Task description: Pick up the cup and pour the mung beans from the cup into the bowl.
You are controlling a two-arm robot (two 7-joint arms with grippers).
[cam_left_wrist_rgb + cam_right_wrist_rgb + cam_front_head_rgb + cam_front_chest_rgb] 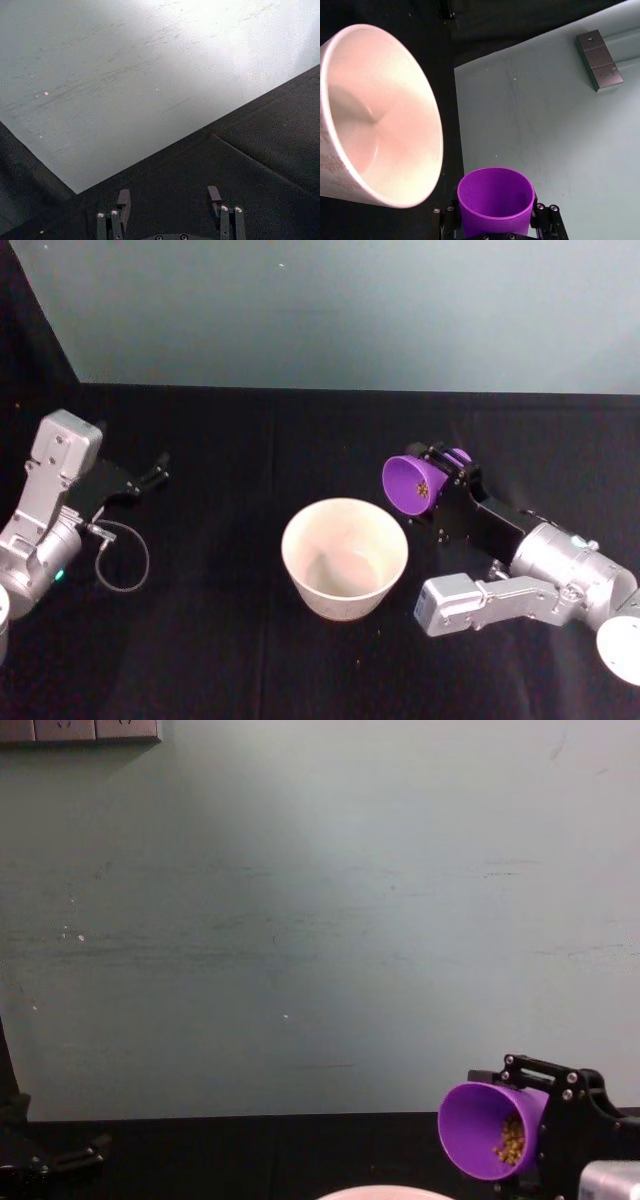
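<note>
My right gripper [440, 480] is shut on the purple cup [412, 484], held tipped on its side with its mouth toward the bowl [345, 556]. From the chest, the cup [490, 1130] holds a small heap of mung beans [511, 1142] inside. The whitish-pink bowl stands on the black table, just left of and below the cup, and looks empty inside. The right wrist view has the cup [495, 202] between the fingers, beside the bowl [380, 115]. Over at the far left of the table my left gripper [155, 472] stands open [170, 200] with nothing in it.
A black cloth [220, 640] covers the table. A pale green wall [350, 310] stands behind it. A loose cable [120, 560] hangs by the left arm. A few stray beans [362, 662] lie on the cloth near the bowl.
</note>
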